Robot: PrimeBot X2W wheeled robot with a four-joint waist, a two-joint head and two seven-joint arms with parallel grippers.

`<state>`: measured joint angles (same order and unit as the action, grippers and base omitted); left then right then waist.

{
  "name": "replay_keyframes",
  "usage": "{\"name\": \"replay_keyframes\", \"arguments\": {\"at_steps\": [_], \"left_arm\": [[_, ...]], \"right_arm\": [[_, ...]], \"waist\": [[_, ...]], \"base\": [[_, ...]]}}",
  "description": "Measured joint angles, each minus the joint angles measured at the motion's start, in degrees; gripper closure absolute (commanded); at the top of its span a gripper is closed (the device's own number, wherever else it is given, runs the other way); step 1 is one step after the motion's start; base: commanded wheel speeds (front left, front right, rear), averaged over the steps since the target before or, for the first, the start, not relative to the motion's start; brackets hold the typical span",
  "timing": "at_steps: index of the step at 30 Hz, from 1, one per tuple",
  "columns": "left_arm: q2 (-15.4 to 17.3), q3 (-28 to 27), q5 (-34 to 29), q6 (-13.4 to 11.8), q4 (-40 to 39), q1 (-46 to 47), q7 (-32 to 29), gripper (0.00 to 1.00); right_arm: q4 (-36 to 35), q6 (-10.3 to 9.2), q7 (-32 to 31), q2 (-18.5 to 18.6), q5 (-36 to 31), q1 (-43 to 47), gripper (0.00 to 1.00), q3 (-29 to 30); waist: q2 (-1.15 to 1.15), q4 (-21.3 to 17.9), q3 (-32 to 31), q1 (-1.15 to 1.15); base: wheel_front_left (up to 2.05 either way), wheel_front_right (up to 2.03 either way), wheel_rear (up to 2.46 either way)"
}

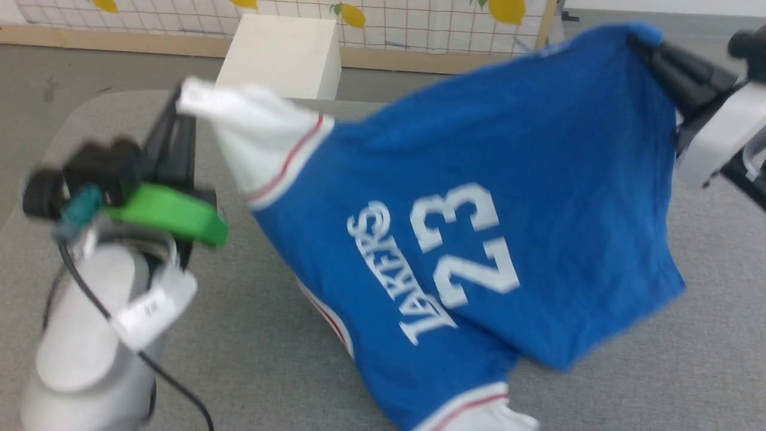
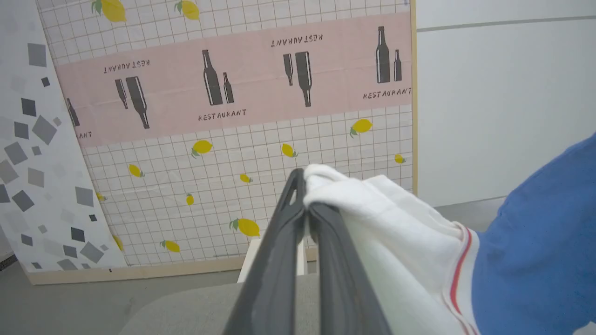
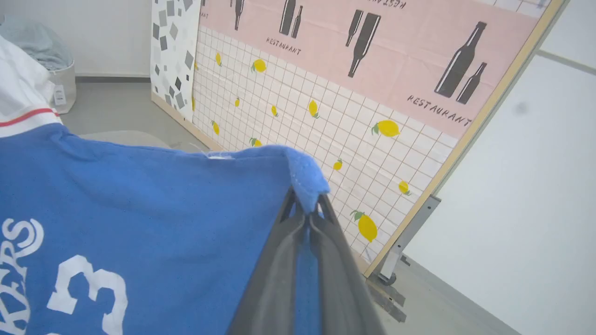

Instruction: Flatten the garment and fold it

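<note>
Item: Lakers jersey (image 1: 467,239), hung above the grey table (image 1: 269,347), long axis running gripper to gripper. My left gripper (image 1: 179,99) is pinched tight on its white sleeve (image 2: 372,209); my right gripper (image 1: 643,42) is pinched tight on a blue corner (image 3: 302,177); the cloth between sags downward, lower sleeve nearest me

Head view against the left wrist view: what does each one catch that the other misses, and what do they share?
Head view: the garment with its LAKERS 23 print, and the right gripper pinching its blue corner. Left wrist view: a pink banner with bottles and RESTAURANT lettering. Shared: the left gripper shut on the white sleeve, before the lemon-patterned screen.
</note>
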<state>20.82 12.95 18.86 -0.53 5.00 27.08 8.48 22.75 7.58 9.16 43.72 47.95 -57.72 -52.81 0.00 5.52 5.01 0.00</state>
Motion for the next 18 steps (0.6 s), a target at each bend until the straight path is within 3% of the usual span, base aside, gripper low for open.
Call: {"name": "replay_keyframes", "arguments": {"at_steps": [8, 18], "left_arm": [[0.31, 0.47, -2.92, 0.53, 2.48, 21.50, -1.85, 1.00], [1.07, 0.30, -6.20, 2.08, 11.70, 50.01, -2.11, 1.00]], "right_arm": [[3.04, -0.01, 0.70, -4.75, -10.07, -7.08, 1.00, 11.27], [4.12, 0.00, -3.67, -10.49, -23.26, -22.89, 1.00, 25.74]], "waist": [[0.00, -1.47, 2.85, 0.00], [0.00, -2.73, 12.75, 0.01]], "base": [[0.00, 0.00, 0.00], [0.00, 0.00, 0.00]]}}
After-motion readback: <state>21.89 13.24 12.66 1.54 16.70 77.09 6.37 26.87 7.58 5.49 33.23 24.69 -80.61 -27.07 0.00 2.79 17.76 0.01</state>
